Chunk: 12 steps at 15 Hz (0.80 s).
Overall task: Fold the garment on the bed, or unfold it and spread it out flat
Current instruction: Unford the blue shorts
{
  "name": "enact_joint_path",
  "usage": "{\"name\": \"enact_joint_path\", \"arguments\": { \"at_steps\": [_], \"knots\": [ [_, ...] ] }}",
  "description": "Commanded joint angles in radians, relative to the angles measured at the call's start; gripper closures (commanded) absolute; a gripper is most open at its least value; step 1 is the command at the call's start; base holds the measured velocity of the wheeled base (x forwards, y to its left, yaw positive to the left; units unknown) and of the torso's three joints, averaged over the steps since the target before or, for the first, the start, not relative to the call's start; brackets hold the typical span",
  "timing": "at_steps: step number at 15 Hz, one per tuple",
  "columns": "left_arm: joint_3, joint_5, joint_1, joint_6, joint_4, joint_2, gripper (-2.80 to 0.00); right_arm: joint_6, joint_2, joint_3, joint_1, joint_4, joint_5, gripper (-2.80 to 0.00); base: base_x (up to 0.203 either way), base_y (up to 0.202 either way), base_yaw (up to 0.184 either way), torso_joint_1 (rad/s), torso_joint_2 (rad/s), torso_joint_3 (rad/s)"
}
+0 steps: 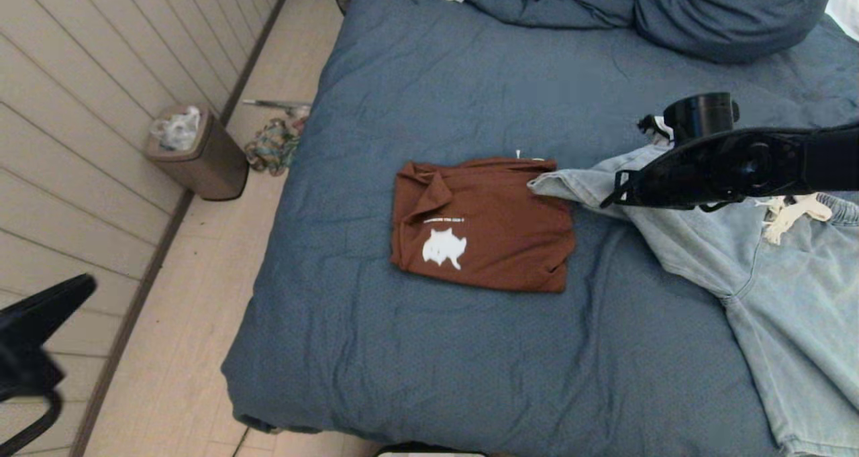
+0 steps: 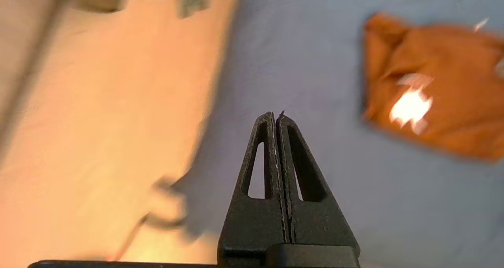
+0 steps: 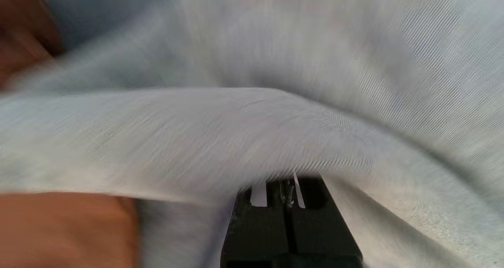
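Here the bed (image 1: 470,376) fills the head view, its slate-blue cover wrinkled, with a bunched duvet (image 1: 671,7) at the far end. Two garments lie on it. A brown shirt (image 1: 483,225), already folded into a neat rectangle with a white print uppermost, rests near the middle. Light denim shorts (image 1: 772,269) sprawl to its right, one leg hem just overlapping the shirt's far right corner.

The right gripper (image 1: 614,192) sits over that denim leg. In the right wrist view cloth drapes over the jaws, which look pressed together, apparently pinching a fold of the shorts (image 3: 252,134), though the tips themselves are hidden. The left gripper (image 2: 275,116) hangs off the bed's left side above the floor, jaws closed on nothing.

Handling, as a judgement: the denim is soft but fairly heavy and stiff-seamed, so it should drape without slipping and hold a crease; the hem and waistband give the firmest purchase. The shirt is lighter and limper, and dragging the denim across it could disturb its fold.

Views compared: only the head view shows both garments' layout, plus a bin (image 1: 194,151) by the wall. Only the right wrist view shows cloth at the jaws. Only the left wrist view shows that arm's jaws meeting.
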Motion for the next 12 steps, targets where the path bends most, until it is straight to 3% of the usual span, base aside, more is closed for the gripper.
{"name": "enact_joint_path", "arguments": {
  "at_steps": [1, 3, 5, 9, 12],
  "knots": [
    [0.011, 0.020, 0.035, 0.010, 0.456, -0.414, 0.00, 0.026, 0.001, -0.090, -0.011, 0.021, 0.001, 0.00, 0.000, 0.000, 0.000, 0.000, 0.00, 0.000],
    [0.086, 0.062, 0.072, 0.018, 0.614, -0.493, 0.00, 0.038, -0.008, -0.122, -0.034, 0.023, -0.003, 0.00, 0.000, 0.000, 0.000, 0.000, 0.00, 0.000],
    [0.203, 0.076, 0.088, 0.026, 0.581, -0.491, 0.00, 0.036, 0.014, -0.153, -0.062, 0.024, -0.004, 0.00, 0.000, 0.000, 0.000, 0.000, 0.00, 0.000],
    [0.331, 0.130, 0.102, 0.104, 0.369, -0.490, 0.00, 0.039, 0.087, -0.261, -0.116, 0.098, -0.001, 0.00, 0.000, 0.000, 0.000, 0.000, 0.00, 0.000],
    [0.426, 0.158, 0.108, 0.212, 0.064, -0.491, 0.00, 0.043, 0.076, -0.251, -0.115, 0.100, 0.003, 0.00, 0.000, 0.000, 0.000, 0.000, 0.00, 0.000]
  ]
}}
